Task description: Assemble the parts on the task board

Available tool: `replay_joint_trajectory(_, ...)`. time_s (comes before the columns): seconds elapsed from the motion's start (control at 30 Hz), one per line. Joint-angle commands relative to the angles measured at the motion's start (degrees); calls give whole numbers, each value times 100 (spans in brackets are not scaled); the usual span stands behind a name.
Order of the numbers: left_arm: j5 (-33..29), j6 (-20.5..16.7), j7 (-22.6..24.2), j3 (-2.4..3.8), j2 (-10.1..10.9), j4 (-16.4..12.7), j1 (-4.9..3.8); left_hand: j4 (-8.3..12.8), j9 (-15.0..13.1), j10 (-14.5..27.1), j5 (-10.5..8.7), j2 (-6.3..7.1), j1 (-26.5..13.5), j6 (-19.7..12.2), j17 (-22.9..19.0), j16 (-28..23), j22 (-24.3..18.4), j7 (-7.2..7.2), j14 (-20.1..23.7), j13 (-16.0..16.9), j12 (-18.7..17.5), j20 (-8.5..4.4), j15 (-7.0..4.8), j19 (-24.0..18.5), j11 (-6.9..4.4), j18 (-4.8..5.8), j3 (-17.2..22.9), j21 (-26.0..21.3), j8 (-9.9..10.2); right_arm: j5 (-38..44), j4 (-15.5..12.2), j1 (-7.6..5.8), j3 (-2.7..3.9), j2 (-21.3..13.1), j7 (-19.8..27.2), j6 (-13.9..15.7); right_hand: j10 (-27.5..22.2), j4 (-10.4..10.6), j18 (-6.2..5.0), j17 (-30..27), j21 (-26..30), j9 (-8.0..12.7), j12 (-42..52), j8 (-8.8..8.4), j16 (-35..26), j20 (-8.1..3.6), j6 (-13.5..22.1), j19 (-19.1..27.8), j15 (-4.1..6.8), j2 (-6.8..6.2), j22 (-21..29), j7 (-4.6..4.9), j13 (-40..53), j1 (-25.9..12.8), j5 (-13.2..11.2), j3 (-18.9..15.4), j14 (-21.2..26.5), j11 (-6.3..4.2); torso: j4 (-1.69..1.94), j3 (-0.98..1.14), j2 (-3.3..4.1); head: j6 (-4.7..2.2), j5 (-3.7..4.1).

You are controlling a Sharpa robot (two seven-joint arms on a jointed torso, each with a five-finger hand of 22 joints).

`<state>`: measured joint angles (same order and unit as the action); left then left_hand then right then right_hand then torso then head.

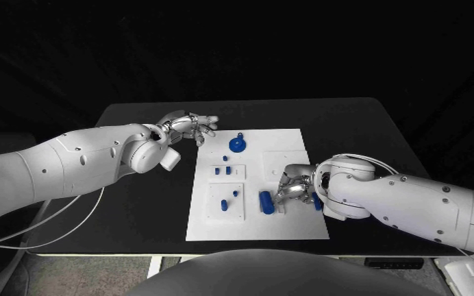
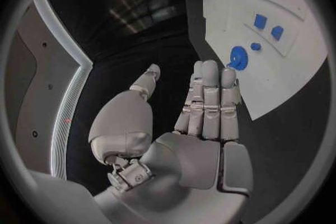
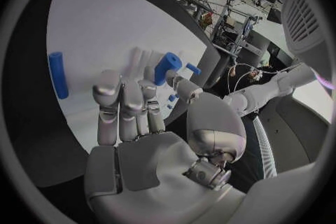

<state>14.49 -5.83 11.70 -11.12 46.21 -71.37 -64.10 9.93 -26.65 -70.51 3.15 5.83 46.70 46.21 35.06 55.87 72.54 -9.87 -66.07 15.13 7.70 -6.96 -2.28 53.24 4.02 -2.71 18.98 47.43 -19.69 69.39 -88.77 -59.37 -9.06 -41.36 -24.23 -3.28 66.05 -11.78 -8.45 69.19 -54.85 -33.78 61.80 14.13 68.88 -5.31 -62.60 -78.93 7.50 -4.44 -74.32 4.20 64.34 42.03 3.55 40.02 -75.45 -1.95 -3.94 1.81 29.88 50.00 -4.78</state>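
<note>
Right hand (image 1: 294, 188) low over the board (image 1: 296, 138), fingers loosely spread, grasping nothing certain; blue cylinder (image 1: 266, 202) lying just beside its fingertips, long axis front-to-back. Left hand (image 1: 190, 127) open, farther off.

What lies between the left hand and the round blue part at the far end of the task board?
Nothing: in the head view the left hand hangs open beside the round blue part, with only bare black table and white task board between them.
</note>
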Motion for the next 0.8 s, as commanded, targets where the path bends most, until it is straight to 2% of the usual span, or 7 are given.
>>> replay_joint_trajectory(0.03,15,87,15,4,-2,-13,-3,23,8,57,-16,-41,1,-38,9,-29,9,9,39,9,25,-91,-4,6,1,-346,0,-25,-21,51,-24,2,1,-13,20,-4,40,25,-655,8,-22,11,-24,30,-33,32,-22,-5,4,0,9,26,9,-53,-2,9,-42,11,3,2,-2,0,-6)
replay_joint_trajectory(0.37,17,84,17,4,3,-6,-3,29,9,58,-17,-39,3,-40,10,-30,10,9,39,9,26,-91,-4,7,1,-347,-2,-26,-21,-205,-198,2,1,-199,154,27,47,44,-655,19,-25,20,-37,32,-40,37,-24,-4,3,-96,11,26,25,-115,-13,-37,-47,12,-5,2,-2,0,-19)
replay_joint_trajectory(0.53,20,79,14,4,4,-3,-3,31,10,58,-17,-40,4,-40,10,-30,10,9,38,9,26,-91,-5,7,1,-347,-2,-27,-21,-208,-228,1,1,-219,153,-179,55,45,-655,31,-28,26,-46,36,-43,32,-25,-9,5,-200,14,24,39,-147,-17,-89,-53,10,-4,4,-1,0,-9)
replay_joint_trajectory(0.63,20,81,13,4,-3,-3,-3,32,10,58,-17,-41,4,-40,10,-30,10,9,38,9,26,-92,-5,8,1,-347,-2,-28,-21,-201,-204,1,0,-170,106,-360,53,-6,-655,28,-29,31,-58,37,-63,27,-16,-4,6,-311,15,25,54,-140,-18,-160,-46,10,-7,0,-2,0,2)
replay_joint_trajectory(0.8,21,82,14,4,-3,-10,-3,34,10,59,-17,-42,5,-41,10,-30,11,9,37,9,27,-92,-5,8,1,-347,-3,-28,-22,-167,-189,4,-1,-121,72,-397,49,-43,-655,39,-26,34,-69,38,-64,24,-9,3,5,-280,17,27,65,-105,-33,-191,-51,11,1,1,0,0,1)
